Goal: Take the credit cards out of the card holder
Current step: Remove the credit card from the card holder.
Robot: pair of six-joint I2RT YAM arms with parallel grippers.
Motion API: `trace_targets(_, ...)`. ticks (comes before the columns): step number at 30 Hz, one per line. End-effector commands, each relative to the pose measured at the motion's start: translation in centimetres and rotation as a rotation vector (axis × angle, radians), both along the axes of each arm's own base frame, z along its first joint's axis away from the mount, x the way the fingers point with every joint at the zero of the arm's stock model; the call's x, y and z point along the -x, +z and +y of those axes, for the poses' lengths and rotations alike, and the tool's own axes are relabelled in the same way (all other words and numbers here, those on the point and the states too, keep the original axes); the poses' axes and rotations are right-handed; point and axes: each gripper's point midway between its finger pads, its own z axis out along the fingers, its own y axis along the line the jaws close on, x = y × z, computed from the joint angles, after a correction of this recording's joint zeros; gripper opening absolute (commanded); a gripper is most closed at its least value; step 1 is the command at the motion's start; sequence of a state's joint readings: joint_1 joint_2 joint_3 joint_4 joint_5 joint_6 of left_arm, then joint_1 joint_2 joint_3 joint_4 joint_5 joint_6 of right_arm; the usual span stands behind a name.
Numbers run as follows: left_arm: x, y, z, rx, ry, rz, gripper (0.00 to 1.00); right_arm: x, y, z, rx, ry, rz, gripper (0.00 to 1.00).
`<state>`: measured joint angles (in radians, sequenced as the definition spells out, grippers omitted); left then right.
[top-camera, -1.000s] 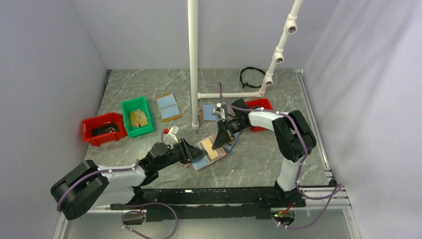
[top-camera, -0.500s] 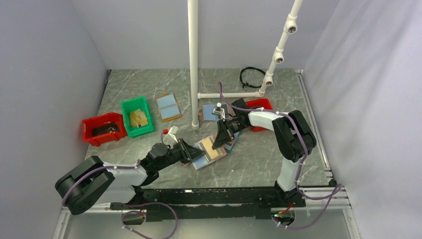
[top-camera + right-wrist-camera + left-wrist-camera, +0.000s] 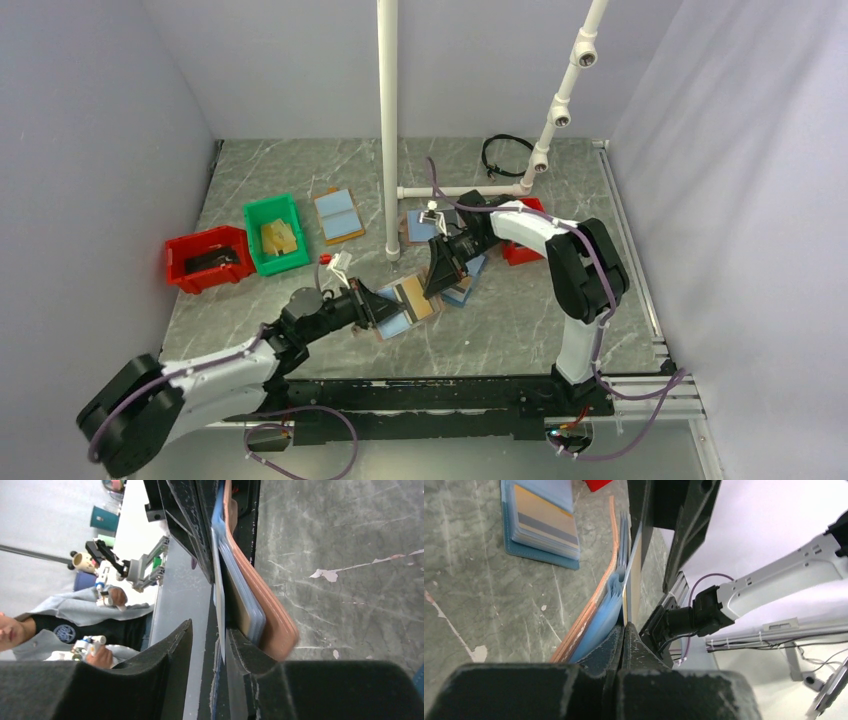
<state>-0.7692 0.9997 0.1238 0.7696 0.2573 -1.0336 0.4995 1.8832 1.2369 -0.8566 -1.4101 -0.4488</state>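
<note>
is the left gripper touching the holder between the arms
Touching. In the left wrist view the left gripper has its jaws shut on the edge of the holder, whose blue sleeves run in between them with no gap.

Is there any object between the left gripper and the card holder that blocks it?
Nothing visible blocks it. The left gripper is shut directly on a thin inner leaf of the card holder, at one end. The right gripper, fingers apart, stands at the opposite end, also with nothing in between.
</note>
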Motion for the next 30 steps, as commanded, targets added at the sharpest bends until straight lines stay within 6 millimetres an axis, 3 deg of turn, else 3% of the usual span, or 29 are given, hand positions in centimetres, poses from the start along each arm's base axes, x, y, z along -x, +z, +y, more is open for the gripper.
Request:
trace_targets(1,0.7,0.8,1.1,-0.076,-0.034,-0.102,0.00,0.2,1.0,-1.2,-0.023,0.027,-0.111,0.33)
trace_targets(9,1.8,1.3,2.6,-0.152,-0.058,-0.154,0.00,-0.5,1.4,-1.8,0.003,-0.002,-0.238,0.35)
trace_targets(17,2.3,2.5,1.6,-0.147,-0.141,-0.220,0.00,-1.9,-0.3,-1.6,0.085,-0.092,-0.283,0.54)
trace_targets(21,2.3,3.4,0.8,-0.104,-0.167,-0.243,0.00,-1.5,-1.1,-1.3,0.071,-0.082,-0.234,0.56)
trace_targets(30,2.1,4.4,0.0,-0.033,-0.181,-0.254,0.00,0.9,-0.3,-0.5,-0.036,0.023,-0.205,0.57)
